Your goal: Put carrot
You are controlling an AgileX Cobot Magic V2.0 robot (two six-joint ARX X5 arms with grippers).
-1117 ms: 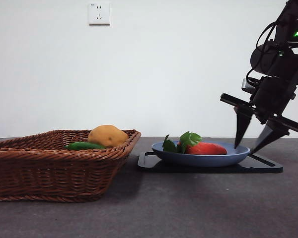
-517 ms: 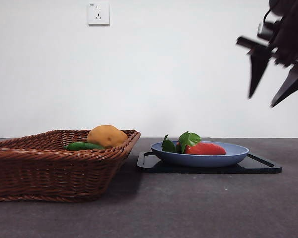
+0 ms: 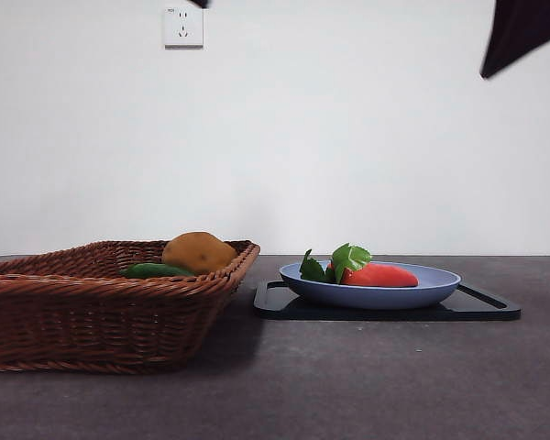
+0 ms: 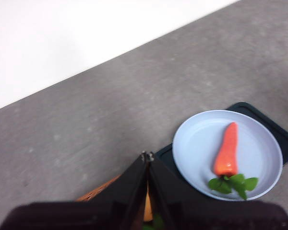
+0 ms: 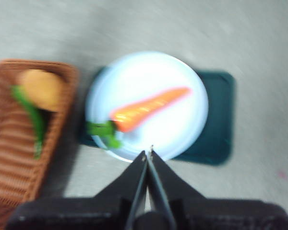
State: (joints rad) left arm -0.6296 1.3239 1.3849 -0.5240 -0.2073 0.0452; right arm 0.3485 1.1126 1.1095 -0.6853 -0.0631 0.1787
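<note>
The red-orange carrot (image 3: 378, 274) lies flat in the blue plate (image 3: 376, 295), its green leaves toward the basket. Both wrist views look down on it from high up, as the carrot (image 4: 226, 151) and the carrot (image 5: 149, 109), with nothing touching it. My right gripper (image 5: 148, 152) is shut and empty, raised well above the plate's edge; only a dark tip (image 3: 518, 32) shows at the top right of the front view. My left gripper (image 4: 146, 155) is also shut and empty, high over the basket side.
The plate rests on a black tray (image 3: 394, 312). To its left stands a wicker basket (image 3: 101, 302) holding a yellow-orange potato (image 3: 198, 251) and a green cucumber (image 3: 154, 270). A wall socket (image 3: 183, 25) is on the white wall behind.
The right arm has risen from beside the plate to the top right corner, and its spread jaws have come together. The carrot has stayed on the plate.
</note>
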